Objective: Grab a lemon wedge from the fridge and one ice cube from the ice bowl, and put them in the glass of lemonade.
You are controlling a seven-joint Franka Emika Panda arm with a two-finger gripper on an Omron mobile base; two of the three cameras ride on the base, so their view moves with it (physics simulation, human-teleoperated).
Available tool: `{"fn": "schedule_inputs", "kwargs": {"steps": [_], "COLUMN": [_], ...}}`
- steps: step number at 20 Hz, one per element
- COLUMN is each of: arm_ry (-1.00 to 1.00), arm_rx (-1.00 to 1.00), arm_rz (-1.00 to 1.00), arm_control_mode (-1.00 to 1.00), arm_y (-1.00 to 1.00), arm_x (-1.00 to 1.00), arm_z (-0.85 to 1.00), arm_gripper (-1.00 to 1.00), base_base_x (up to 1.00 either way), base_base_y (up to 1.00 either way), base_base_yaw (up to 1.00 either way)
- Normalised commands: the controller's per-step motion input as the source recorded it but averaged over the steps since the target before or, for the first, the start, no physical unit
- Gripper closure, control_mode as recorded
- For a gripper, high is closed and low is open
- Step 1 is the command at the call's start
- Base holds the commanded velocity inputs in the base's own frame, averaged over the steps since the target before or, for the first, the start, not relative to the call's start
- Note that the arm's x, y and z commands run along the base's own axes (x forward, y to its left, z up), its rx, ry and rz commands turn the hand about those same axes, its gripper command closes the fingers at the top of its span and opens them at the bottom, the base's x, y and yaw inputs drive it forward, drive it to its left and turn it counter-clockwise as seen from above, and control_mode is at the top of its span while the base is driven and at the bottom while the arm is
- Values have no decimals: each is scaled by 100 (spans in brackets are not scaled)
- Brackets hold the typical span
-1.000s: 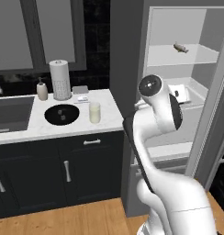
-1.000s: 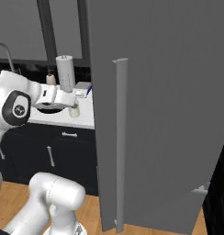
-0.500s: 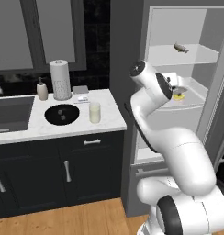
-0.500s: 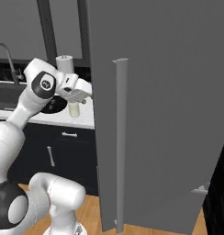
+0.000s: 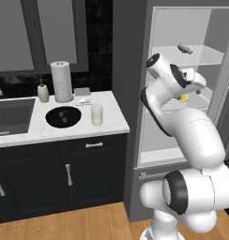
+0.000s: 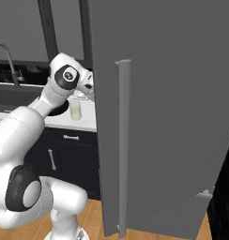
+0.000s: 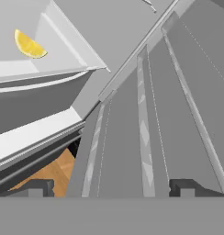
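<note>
Yellow and tiny, the lemon wedge lies on a white shelf inside the fridge, whose grey door stands open with its long bar handle facing the right base camera. In the left base view the lemon wedge sits on the middle shelf, just past the white arm, which reaches in through the open front. On the shelf above it lies a small grey fish-shaped thing. The gripper is wide open and holds nothing; its two dark tips stand far apart at the bottom of the hand view. It points down along the inside of the fridge, and the wedge is up in the far corner of that view, well apart from the tips. A bit of wooden floor shows below the shelves. Over on the white stone counter, the glass of lemonade stands upright with pale yellow drink in it. Just beside it is the ice bowl, round, black and shiny. Behind the bowl stands a white paper towel roll, and next to that a small beige soap bottle. A grey sink is set into the counter near the bowl. Dark navy cupboards with silver handles sit under the counter.
</note>
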Motion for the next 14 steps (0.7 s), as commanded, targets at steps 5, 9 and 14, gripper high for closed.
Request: {"fn": "schedule_inputs", "kwargs": {"steps": [5,9,14], "arm_ry": [0,0,-10], "arm_rx": [0,0,0], "arm_rz": [-17,-17,-18], "arm_control_mode": [-100,-100,-100], "arm_y": [-59,-60,-47], "arm_x": [-2,-38,-96], "arm_z": [0,0,-4], "arm_gripper": [-100,-100,-100], "base_base_x": [0,0,0], "base_base_y": [0,0,0], "base_base_yaw": [0,0,0]}}
